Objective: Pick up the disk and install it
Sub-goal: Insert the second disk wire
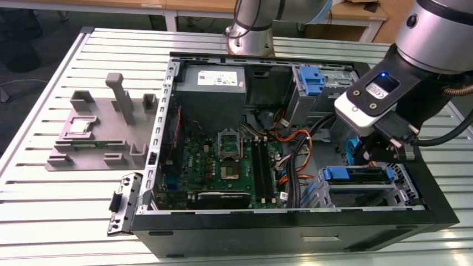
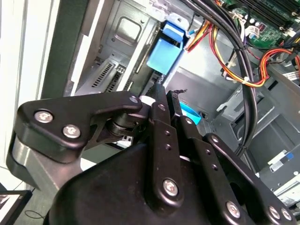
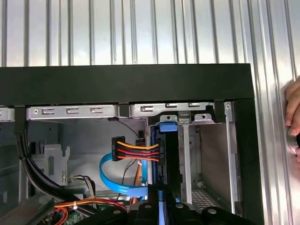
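The open black computer case lies on a slatted metal table. At the exterior view's right, the disk sits in the metal drive cage in the case's near corner, its blue carrier front showing. My gripper hangs directly above it. In both wrist views the black fingers stand close together, in the first with a blue strip of the carrier running between them toward the blue tab deeper in the cage. The drive body is seen edge-on and is mostly hidden.
Red-yellow-black power wires and a blue data cable crowd the cage. The motherboard and power supply fill the case. A bare blue bracket stands at the back. A grey fixture lies outside. A hand rests by the case.
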You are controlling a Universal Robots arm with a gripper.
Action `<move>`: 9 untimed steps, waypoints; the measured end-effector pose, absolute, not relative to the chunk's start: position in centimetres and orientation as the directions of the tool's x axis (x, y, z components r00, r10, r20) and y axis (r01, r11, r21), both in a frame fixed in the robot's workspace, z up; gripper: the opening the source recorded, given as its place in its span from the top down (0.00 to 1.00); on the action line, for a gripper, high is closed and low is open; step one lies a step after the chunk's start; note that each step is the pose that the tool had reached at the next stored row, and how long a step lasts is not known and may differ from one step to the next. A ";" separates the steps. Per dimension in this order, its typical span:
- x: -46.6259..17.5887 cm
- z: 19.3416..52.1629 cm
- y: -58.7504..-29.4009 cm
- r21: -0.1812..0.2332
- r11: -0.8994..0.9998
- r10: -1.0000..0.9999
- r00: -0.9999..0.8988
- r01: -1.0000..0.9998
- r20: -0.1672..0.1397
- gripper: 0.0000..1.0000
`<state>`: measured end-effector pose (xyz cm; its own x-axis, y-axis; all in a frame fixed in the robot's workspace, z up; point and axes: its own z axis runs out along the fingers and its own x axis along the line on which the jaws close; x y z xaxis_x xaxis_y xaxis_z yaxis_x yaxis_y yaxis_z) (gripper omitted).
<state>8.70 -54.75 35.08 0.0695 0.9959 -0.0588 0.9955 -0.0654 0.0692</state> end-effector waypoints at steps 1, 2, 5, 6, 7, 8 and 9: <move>8.7 35.1 -54.8 0.070 -0.065 0.996 0.070 0.995 -0.059 0.84; 8.7 35.1 -54.9 0.070 -0.065 0.996 0.070 0.995 -0.058 0.84; 8.7 34.9 -55.0 0.072 -0.065 0.996 0.070 0.995 -0.058 0.84; 8.7 34.9 -55.0 0.073 -0.067 0.996 0.071 0.995 -0.058 0.84; 8.7 34.8 -55.0 0.074 -0.071 0.995 0.075 0.995 -0.058 0.84; 8.8 34.7 -55.0 0.074 -0.076 0.995 0.081 0.994 -0.058 0.84; 8.8 34.6 -55.0 0.074 -0.081 0.995 0.086 0.994 -0.057 0.84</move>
